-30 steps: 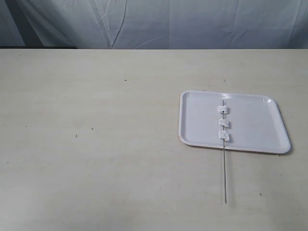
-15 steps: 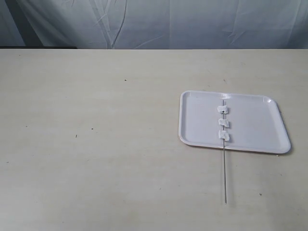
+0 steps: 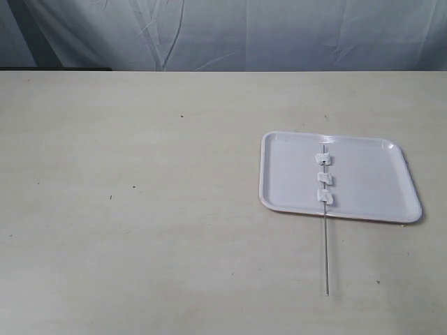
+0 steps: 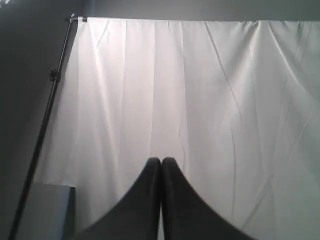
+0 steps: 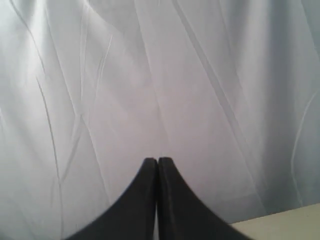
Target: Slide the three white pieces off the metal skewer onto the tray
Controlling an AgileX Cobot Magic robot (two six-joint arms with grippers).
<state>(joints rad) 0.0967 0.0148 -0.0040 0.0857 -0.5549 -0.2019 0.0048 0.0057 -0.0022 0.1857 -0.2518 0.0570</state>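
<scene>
The metal skewer point(image 3: 325, 244) lies along the 12-to-6 o'clock line, with the three white pieces point(image 3: 324, 179) over the tray point(image 3: 293, 174) at the 3 o'clock side of the table point(image 3: 140, 209), probably nearer the right gripper point(image 5: 157, 160), which, like the left gripper point(image 4: 161, 161), is closed on nothing.

We look down on the wide pale beige bench point(image 3: 140, 209) from up high near its near edge. We face its far edge, where a creased white cloth curtain point(image 3: 279, 35) hangs. We are far enough back to see a big part of the top. Both wrist cameras face that same curtain, each peeking close past its own black gripper, the left gripper point(image 4: 161, 161) and the right gripper point(image 5: 157, 160). The right wrist view also catches a small bit of the bench.
</scene>
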